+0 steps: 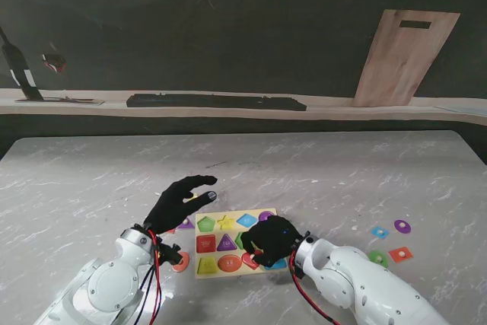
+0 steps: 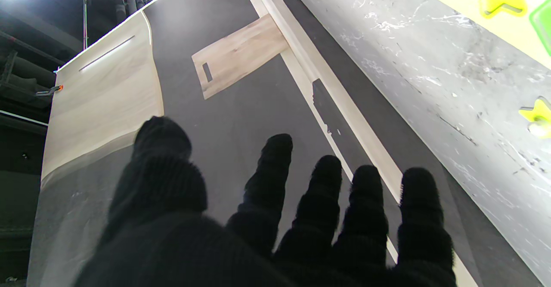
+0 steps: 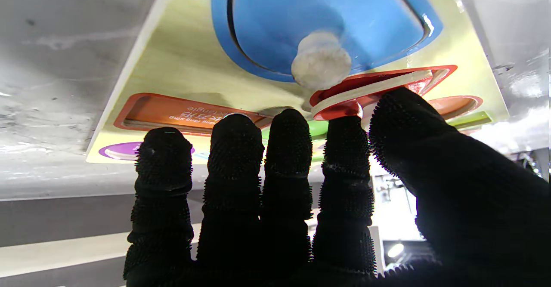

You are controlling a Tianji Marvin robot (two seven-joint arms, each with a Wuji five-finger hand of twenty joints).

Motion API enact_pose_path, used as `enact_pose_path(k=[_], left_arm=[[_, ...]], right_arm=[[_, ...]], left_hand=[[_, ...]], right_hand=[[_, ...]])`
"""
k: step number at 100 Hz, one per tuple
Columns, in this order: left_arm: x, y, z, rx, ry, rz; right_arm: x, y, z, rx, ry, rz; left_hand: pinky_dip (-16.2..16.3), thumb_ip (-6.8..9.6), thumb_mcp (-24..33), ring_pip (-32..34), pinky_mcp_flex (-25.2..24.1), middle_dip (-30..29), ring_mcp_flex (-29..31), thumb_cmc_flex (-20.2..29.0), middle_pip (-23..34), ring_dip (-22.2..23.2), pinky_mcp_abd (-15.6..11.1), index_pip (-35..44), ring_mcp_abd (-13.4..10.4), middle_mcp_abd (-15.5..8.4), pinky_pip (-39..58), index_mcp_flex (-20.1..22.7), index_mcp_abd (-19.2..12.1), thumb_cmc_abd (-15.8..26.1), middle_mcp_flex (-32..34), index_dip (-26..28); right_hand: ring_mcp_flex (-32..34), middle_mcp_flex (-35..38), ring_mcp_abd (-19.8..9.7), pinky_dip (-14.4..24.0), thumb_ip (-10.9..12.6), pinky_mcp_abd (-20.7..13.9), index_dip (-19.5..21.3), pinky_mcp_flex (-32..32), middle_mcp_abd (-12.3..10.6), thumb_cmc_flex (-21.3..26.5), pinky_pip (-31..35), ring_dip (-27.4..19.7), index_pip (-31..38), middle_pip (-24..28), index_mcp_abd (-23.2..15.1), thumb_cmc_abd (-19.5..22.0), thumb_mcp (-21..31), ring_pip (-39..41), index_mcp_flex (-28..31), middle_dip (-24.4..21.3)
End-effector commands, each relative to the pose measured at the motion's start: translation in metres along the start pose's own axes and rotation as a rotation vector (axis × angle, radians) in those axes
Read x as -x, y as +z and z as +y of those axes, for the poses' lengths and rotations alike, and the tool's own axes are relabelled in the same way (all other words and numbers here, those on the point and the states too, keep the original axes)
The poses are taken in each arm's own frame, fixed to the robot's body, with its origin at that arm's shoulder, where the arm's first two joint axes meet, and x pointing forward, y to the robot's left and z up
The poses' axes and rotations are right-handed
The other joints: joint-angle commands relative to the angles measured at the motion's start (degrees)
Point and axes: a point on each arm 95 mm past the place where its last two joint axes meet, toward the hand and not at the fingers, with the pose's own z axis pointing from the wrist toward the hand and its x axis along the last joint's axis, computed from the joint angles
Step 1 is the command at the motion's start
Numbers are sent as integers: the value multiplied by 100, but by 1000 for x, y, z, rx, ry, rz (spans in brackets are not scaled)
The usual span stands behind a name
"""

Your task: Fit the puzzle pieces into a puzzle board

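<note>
The yellow puzzle board (image 1: 262, 214) lies near me at the table's middle, with a blue piece seated in it. My right hand (image 1: 270, 240) covers the board's right side. In the right wrist view its thumb and forefinger pinch a flat red piece (image 3: 374, 90), tilted, with one edge on the board (image 3: 185, 72) beside the blue piece (image 3: 327, 16) and its white knob. An orange-red recess (image 3: 181, 115) stands empty. My left hand (image 1: 183, 199) hovers open by the board's left edge, fingers (image 2: 275, 179) spread and holding nothing.
Loose pieces lie to the right: blue (image 1: 379, 231), purple (image 1: 402, 226), green (image 1: 377, 258), red (image 1: 400, 253). An orange disc (image 1: 180, 262) sits by my left forearm. A small yellow piece (image 2: 536, 115) lies off the board. A wooden board (image 1: 403, 57) leans on the far ledge.
</note>
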Motion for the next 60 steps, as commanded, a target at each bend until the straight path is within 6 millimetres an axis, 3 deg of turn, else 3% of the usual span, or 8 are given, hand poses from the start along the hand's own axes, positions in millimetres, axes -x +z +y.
enact_pose_path(k=[1, 17, 33, 60], left_arm=[[-1, 0, 2, 3, -6, -1], [-1, 0, 1, 2, -4, -1], [-1, -1, 1, 2, -3, -1], [-1, -1, 1, 2, -1, 0]], right_arm=[[-4, -7, -19, -56, -6, 5], [-3, -9, -19, -61, -32, 5], [-3, -9, -19, -57, -47, -1], [-3, -9, -19, -9, -64, 6]], left_hand=[[76, -71, -167, -106, -63, -58, 152, 79, -54, 31, 50, -72, -113, -96, 14, 81, -161, 149, -5, -25], [73, -60, -146, -111, -65, -61, 147, 135, -61, 28, 57, -77, -107, -99, 10, 79, -162, 165, -11, -27], [72, -52, -133, -113, -65, -61, 151, 190, -63, 27, 59, -79, -109, -97, 9, 81, -159, 182, -10, -27], [71, -50, -141, -116, -62, -61, 155, 226, -59, 26, 52, -75, -120, -103, 9, 82, -169, 193, 0, -26]], right_hand=[[9, 132, 58, 70, 675, 40, -224, 36, -4, 210, 166, 99, -121, 114, -490, 142, 738, 160, 839, 14], [26, 155, 81, 67, 302, 66, -406, 39, 8, 74, 143, 84, -29, 69, -575, -179, 37, 136, 948, 33], [71, 189, 24, 50, 36, 30, -529, 78, -75, 184, 117, 59, 74, 47, -686, -113, -424, 80, 991, 82], [210, 429, 28, 10, -50, 45, -674, 180, -154, 142, 96, 51, 183, 86, -801, 76, -733, 97, 1335, 138]])
